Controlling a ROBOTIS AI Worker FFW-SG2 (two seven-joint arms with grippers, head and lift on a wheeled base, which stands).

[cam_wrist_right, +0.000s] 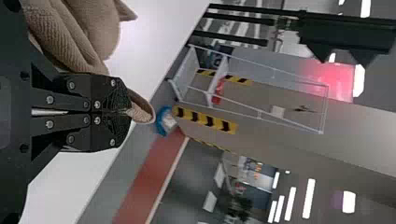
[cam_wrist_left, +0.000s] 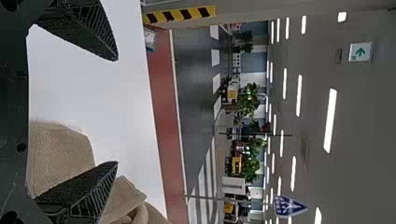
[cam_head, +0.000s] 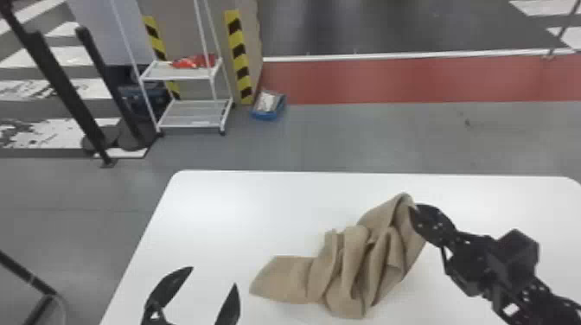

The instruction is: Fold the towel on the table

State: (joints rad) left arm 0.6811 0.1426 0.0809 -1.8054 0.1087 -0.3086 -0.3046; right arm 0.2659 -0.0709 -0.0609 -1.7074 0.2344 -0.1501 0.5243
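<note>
Near the upper centre, a blue bin (cam_head: 264, 116) with whitish contents (cam_head: 268, 102) stands on the grey floor (cam_head: 328, 138) beside a white metal rack (cam_head: 186, 126) holding red items (cam_head: 194, 62). Across the bottom, a white round-cornered table (cam_head: 225, 216) bears the rumpled tan cloth towel (cam_head: 354, 255), right of centre, pinched by the black right gripper (cam_head: 415, 211); lower left, the black left gripper (cam_head: 213, 276) has its fingers spread.

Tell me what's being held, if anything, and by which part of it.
The towel, by a fold at its far right end, pinched in the right claw. The left claw is open and holds nothing.
</note>
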